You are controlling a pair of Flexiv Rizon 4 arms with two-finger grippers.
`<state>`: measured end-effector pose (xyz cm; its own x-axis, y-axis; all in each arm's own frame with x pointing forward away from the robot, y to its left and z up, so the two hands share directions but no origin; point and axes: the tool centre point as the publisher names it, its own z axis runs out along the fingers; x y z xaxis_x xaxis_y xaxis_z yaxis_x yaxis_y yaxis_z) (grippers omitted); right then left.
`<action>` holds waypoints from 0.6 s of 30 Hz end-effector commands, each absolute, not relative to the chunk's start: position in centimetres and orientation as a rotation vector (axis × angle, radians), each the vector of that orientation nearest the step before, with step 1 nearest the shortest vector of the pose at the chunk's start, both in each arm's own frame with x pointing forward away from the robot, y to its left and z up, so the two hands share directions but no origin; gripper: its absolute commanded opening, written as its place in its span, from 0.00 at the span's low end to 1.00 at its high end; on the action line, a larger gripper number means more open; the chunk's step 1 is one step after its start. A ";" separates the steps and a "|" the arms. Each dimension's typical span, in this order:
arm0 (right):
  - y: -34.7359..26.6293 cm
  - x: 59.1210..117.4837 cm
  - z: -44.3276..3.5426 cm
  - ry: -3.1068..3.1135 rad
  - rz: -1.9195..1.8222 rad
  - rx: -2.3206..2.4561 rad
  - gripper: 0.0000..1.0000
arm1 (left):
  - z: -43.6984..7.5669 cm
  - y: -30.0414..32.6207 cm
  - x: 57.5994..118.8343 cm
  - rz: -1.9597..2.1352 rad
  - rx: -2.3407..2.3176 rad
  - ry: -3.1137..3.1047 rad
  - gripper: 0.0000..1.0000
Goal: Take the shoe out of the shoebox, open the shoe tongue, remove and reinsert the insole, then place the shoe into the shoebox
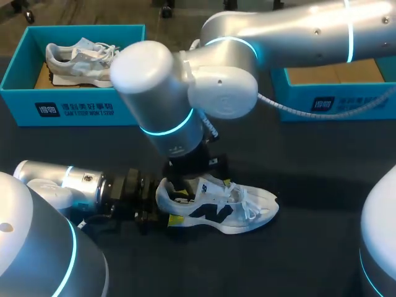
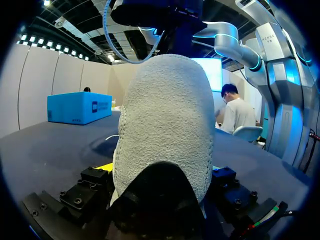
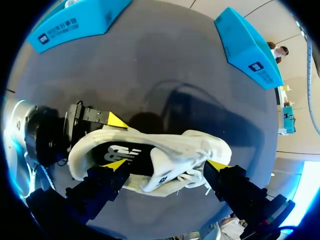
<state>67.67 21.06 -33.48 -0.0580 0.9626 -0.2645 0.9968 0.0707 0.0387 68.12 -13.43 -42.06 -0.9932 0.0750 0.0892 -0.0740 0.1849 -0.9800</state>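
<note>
The dark counter (image 1: 322, 161) carries two teal boxes along its far edge. At the far left, the left shoebox (image 1: 18, 74) holds a second shoe (image 1: 80, 59), which plays no part here. Nearer, the left claw (image 1: 173, 209) comes in low over the counter and pinches the heel of the shoe (image 1: 229, 207). In its own wrist view the heel fills the space between the fingers, with both finger blocks apparently pressed against it. The shoe lies outside both boxes, on the counter near the middle, toe to the right. Directly above it hangs the right claw (image 3: 165, 165), spread wide and holding nothing. One finger (image 3: 114, 165) sits at the collar over the dark insole (image 3: 125, 151), and the other (image 3: 218, 166) is just beside the toe end, by the laces (image 3: 195, 175). At the far right stands the right shoebox (image 1: 334, 102), its bare floor showing. Three risks are assessed. First, the two claws work very close together at the heel, so a misjudged descent could knock one against the other. Second, the heel pinch is the only restraint, so a hard pull on the insole could twist the shoe free or drag it across the counter. Third, the loose laces could snag the far finger. An insole gripped only at its edge could fold rather than slide out.
</note>
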 end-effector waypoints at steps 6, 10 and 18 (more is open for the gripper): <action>19.6 67.5 -34.0 2.110 -0.172 2.014 1.00 | -42.3 -13.6 68.2 1.934 0.001 -2.329 0.00; 19.4 67.5 -34.0 2.117 -0.172 2.008 1.00 | -42.3 -13.6 68.2 1.934 0.001 -2.329 0.00; 18.1 67.0 -34.2 2.139 -0.167 2.017 1.00 | -42.3 -13.6 68.2 1.934 0.001 -2.329 0.00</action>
